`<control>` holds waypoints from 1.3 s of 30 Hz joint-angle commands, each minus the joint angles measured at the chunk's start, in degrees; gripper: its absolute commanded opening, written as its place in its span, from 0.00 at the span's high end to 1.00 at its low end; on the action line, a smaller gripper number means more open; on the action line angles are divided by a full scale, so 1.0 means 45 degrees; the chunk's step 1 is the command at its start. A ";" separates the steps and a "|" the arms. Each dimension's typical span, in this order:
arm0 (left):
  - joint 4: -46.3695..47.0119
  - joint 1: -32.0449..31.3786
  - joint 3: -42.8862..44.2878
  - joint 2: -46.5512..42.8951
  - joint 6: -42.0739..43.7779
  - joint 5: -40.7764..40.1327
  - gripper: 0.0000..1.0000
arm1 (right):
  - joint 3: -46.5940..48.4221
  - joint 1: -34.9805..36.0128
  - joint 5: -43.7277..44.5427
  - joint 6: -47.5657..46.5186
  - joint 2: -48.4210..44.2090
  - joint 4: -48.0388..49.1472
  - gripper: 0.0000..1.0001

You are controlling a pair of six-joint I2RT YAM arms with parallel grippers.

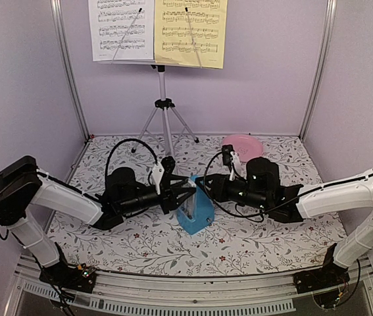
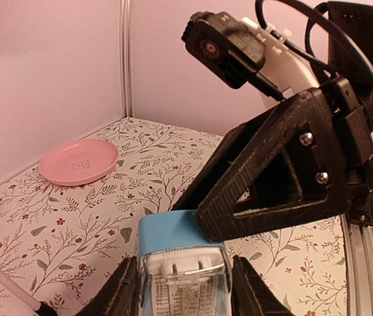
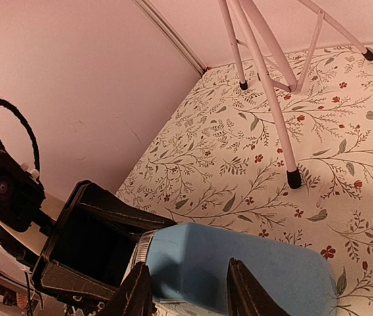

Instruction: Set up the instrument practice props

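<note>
The silver tripod music stand point(image 1: 164, 105) stands at the back and holds the white sheet point(image 1: 120, 29) and the yellow sheet point(image 1: 191, 29). The blue pyramid metronome point(image 1: 196, 212) stands slightly tilted at the middle of the mat. My left gripper point(image 1: 187, 192) is shut on its upper part, a finger against each side of the clear face point(image 2: 183, 283). My right gripper point(image 1: 202, 186) is open, and its fingertips point(image 2: 206, 227) rest on the blue back point(image 3: 239, 257) of the metronome top.
A pink round plate point(image 1: 242, 145) lies at the back right and also shows in the left wrist view point(image 2: 79, 161). The stand's legs point(image 3: 272, 99) spread over the back of the floral mat. Pale walls and corner posts close in three sides.
</note>
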 commanded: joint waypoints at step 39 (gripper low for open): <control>0.3610 -0.0053 -0.2167 -0.0420 0.0174 0.1358 0.81 | -0.1124 -0.0688 0.0656 -0.0066 0.2759 -0.2278 0.66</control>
